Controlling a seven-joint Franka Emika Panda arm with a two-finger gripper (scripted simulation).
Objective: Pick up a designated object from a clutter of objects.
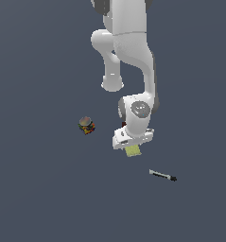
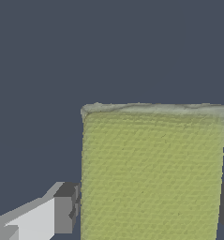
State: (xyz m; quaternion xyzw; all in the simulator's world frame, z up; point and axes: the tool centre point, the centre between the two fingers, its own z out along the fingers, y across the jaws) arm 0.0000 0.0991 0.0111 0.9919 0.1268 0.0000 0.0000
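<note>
The designated object, a flat pale yellow-green pad [image 1: 133, 151], lies on the dark floor and pokes out from under the white hand. My gripper [image 1: 131, 146] is down over it. In the wrist view the pad [image 2: 153, 173] fills the space between the two fingers [image 2: 66, 211], which press against its long sides, so the gripper is shut on it. I cannot tell whether the pad is off the floor. The rest of the clutter lies apart: a multicoloured round lump [image 1: 86, 125], a black-and-white marker [image 1: 162, 176], and a sliver of dark red brick [image 1: 124, 124] behind the hand.
The white arm [image 1: 128, 52] comes down from the top of the exterior view. The dark grey floor [image 1: 43, 189] stretches all around the objects.
</note>
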